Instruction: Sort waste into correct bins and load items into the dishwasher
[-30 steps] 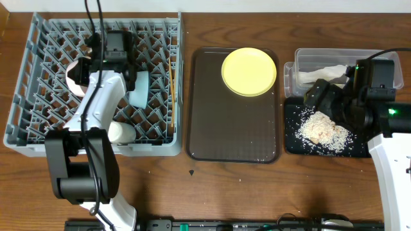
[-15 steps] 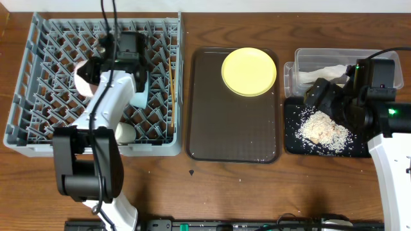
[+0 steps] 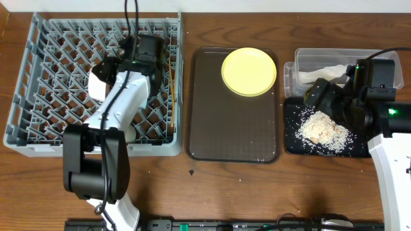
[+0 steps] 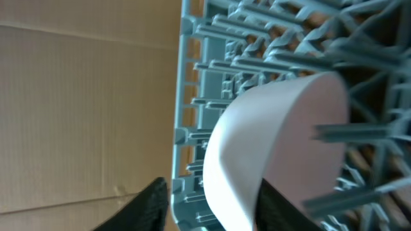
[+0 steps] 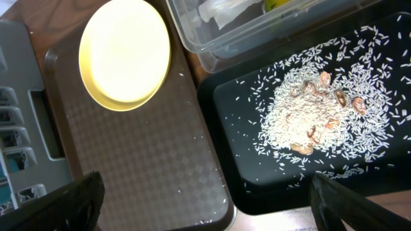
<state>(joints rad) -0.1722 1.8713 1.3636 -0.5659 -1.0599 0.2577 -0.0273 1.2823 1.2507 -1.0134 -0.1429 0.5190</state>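
The grey dish rack [image 3: 45,96] fills the left of the table. My left gripper [image 3: 112,67] hangs over it, its fingers [image 4: 151,205] drawn partway in across the rim of the white bowl [image 4: 276,147] [image 3: 99,80], which sits tilted among the pegs. Chopsticks [image 3: 171,90] lie in the rack's right side. My arm hides the light blue bowl and the cup. The yellow plate [image 3: 249,70] [image 5: 125,54] rests on the brown tray. My right gripper [image 3: 314,96] [image 5: 205,205] stands open above the black tray [image 3: 292,144] of rice crumbs [image 5: 308,119]. The clear tub [image 3: 305,54] holds the napkin [image 3: 321,74] and the wrapper [image 5: 276,5].
The dark brown serving tray [image 3: 231,128] lies in the middle, with a few stray rice grains [image 5: 218,192] near its front right corner. Bare wooden table [image 3: 225,186] runs along the front. A beige cardboard-like surface [image 4: 83,96] shows beyond the rack's edge.
My left arm has swung right across the rack, and the white bowl has moved right with it. The right arm has not moved.
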